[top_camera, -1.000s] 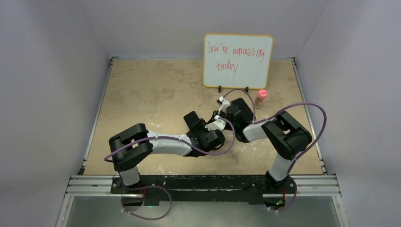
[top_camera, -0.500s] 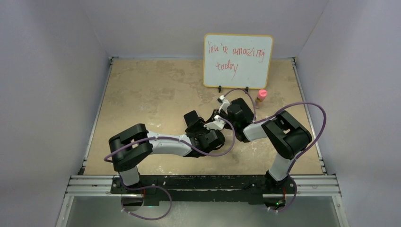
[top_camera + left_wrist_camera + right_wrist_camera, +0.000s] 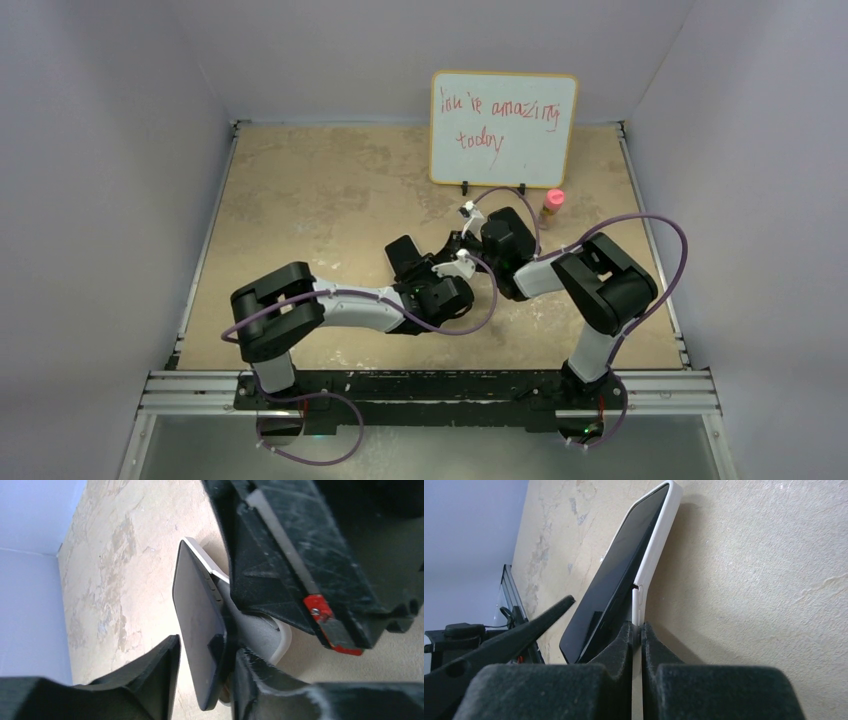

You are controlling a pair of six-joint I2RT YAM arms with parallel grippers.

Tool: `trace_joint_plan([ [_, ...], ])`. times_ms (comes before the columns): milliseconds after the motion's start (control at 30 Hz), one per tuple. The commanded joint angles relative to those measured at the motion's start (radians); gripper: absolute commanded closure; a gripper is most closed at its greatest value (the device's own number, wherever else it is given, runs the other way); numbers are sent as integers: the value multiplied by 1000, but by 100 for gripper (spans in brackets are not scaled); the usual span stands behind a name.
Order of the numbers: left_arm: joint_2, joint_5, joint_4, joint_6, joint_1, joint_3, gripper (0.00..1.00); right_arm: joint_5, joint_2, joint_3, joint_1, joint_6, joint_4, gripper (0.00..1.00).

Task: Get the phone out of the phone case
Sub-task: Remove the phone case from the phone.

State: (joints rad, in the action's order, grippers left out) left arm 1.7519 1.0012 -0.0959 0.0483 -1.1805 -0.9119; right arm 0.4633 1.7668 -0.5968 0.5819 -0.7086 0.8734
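Phone (image 3: pixel 197 610) and white case (image 3: pixel 656 555) sit low at the worktop (image 3: pixel 320 190), somewhat in front of the whiteboard (image 3: pixel 503 128). The left end effector (image 3: pixel 205 652) is closing on the phone, which leans out of the case; the right end effector (image 3: pixel 638 627) is pinched tight on the case's thin wall.

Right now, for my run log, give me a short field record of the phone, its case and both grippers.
phone: dark, near end pried out of the case, far end seated in it
phone case: white, gripped at its side wall
right gripper: shut on the phone case
left gripper: fingers either side of the phone's freed end; grip unclear
task status: phone not yet free
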Motion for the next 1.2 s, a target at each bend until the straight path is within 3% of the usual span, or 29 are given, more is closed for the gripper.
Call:
trace_joint_plan([
  [0, 18, 57, -16, -39, 22, 2, 66, 72, -5, -22, -5, -13, 49, 100],
  [267, -28, 23, -107, -2, -31, -63, 99, 66, -1, -21, -7, -18, 49, 100],
  [900, -172, -129, -267, 152, -70, -163, 100, -43, -11, -22, -10, 25, -33, 100],
  [1067, -205, -49, -364, 187, -64, -199, 100, -84, -18, -21, -10, 37, -52, 100],
  [1167, -186, 0, -519, 256, -17, -254, 100, -112, -32, -17, -10, 52, -67, 100],
])
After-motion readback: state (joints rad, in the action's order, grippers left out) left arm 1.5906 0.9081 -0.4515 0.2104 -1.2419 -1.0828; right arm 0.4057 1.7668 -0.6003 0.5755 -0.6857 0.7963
